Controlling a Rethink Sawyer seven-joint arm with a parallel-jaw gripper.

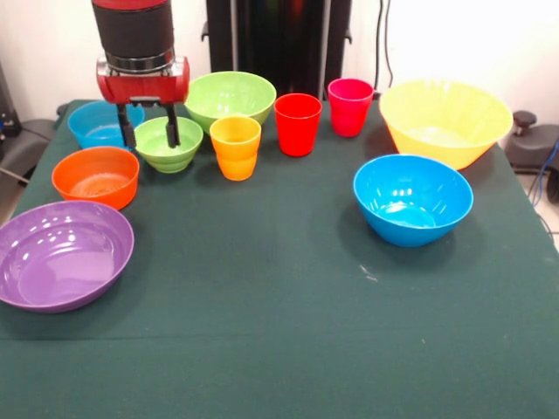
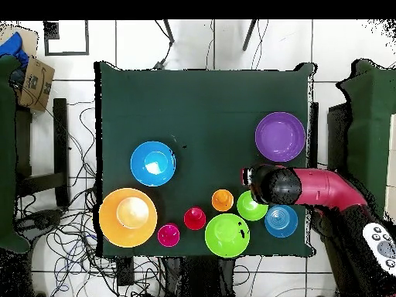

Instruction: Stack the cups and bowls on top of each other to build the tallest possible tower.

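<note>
My gripper (image 1: 152, 138) hangs open in front of the small green bowl (image 1: 168, 148) (image 2: 251, 206). Neither finger is inside the bowl. To the right stand the yellow-orange cup (image 1: 235, 147) (image 2: 223, 200), the red cup (image 1: 298, 124) (image 2: 195, 218) and the pink cup (image 1: 350, 106) (image 2: 168, 234), each upright and alone. The orange bowl (image 1: 96, 176) and the small blue bowl (image 1: 96, 125) (image 2: 281, 221) are to the left of the gripper. Nothing is stacked. In the overhead view the arm (image 2: 309, 188) hides the orange bowl.
A large green bowl (image 1: 231, 96) (image 2: 227, 235) sits behind the cups. The large yellow bowl (image 1: 445, 120) (image 2: 128, 217) and a bigger blue bowl (image 1: 412, 199) (image 2: 153, 163) stand at the right of the front view. The purple bowl (image 1: 63, 253) (image 2: 280, 136) sits near the left front.
</note>
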